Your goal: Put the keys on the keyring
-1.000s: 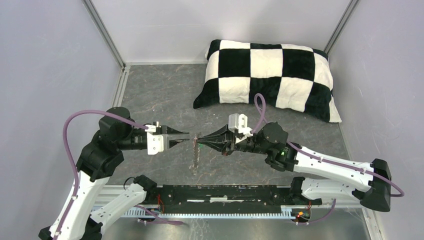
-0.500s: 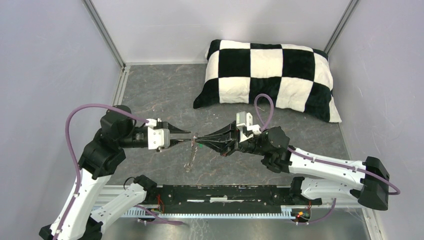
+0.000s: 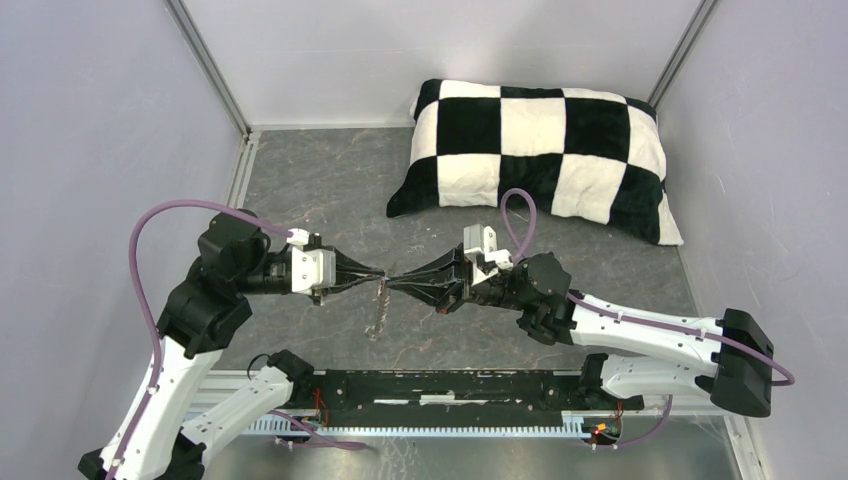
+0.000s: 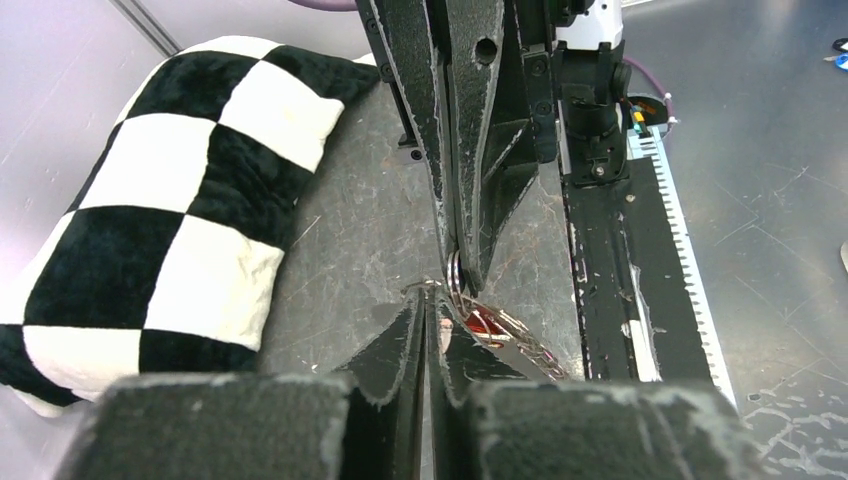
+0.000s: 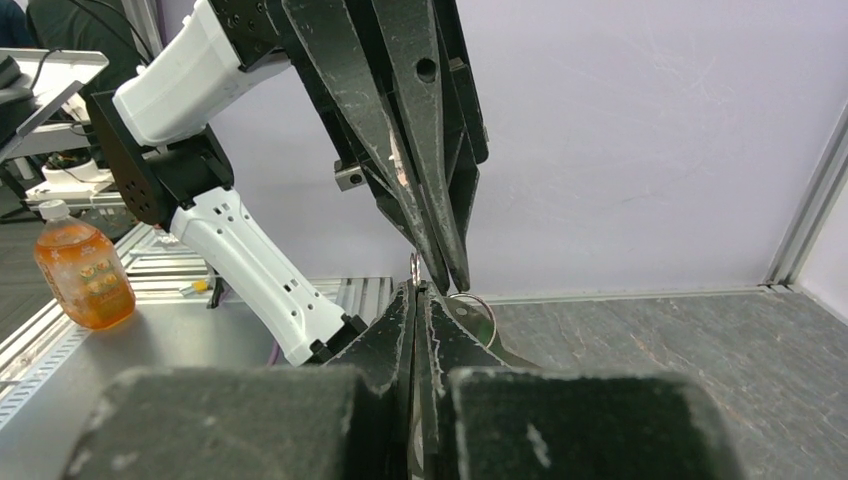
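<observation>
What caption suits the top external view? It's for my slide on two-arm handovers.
Left gripper and right gripper meet tip to tip above the table, near a checkered pillow.

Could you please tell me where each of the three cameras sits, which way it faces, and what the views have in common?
Top external: above and behind the arm bases, looking down on the table, checkered pillow and both arms.
Left wrist: looks along the left gripper at the right gripper, pillow to its left.
Right wrist: looks along the right gripper at the left gripper, wall beyond.
Shared: both grippers meeting tip to tip at the keyring.
</observation>
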Controlling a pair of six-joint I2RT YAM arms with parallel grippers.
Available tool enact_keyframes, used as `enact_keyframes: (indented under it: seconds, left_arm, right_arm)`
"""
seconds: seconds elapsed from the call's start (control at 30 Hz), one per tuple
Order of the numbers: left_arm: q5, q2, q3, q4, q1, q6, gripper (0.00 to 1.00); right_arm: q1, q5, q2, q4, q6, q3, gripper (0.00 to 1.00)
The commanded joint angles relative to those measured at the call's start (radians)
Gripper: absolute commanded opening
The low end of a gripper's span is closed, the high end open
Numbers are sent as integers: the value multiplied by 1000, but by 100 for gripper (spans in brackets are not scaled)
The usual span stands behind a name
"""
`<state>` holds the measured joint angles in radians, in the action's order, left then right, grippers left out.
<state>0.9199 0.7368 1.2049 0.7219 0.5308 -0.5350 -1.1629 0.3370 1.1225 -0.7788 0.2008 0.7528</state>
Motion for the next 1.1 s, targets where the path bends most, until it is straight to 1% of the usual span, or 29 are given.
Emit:
enact_keyframes:
  seconds: [0.0, 0.1, 0.13, 0.27, 0.33, 0.4, 0.53, 0.63, 0.83, 0.97, 1.07]
  left_arm:
    - [33, -2, 32, -31, 2, 56, 7]
    - [39, -2, 45, 21, 2, 13, 7]
    - [32, -2, 50, 41, 2, -5, 8]
    - [33, 4, 72, 176, 2, -121, 22]
    - [52, 16, 83, 254, 3, -191, 25]
    - [58, 34, 97, 312, 2, -241, 26]
    - [51, 63, 111, 365, 2, -284, 27]
    - [40, 62, 104, 338, 2, -267, 27]
    - [-16, 24, 50, 159, 2, -144, 27]
    - [-62, 13, 34, 132, 2, -107, 27]
    - [-55, 17, 39, 125, 2, -77, 32]
  right_arm:
    - [2, -20, -10, 0, -36, 31, 1]
    - [2, -40, -29, 14, -54, 21, 1]
    - [2, -43, -33, 15, -57, 17, 1]
    - [3, -30, -39, 15, -60, 22, 1]
    - [2, -22, -39, 16, -60, 25, 1]
    - [2, -16, -39, 19, -61, 29, 1]
    - [2, -8, -35, 25, -62, 33, 1]
    - [3, -2, -32, 30, -62, 35, 1]
    - [2, 6, -24, 40, -64, 40, 1]
    - [1, 5, -29, 53, -72, 42, 1]
    - [2, 7, -22, 56, -73, 49, 1]
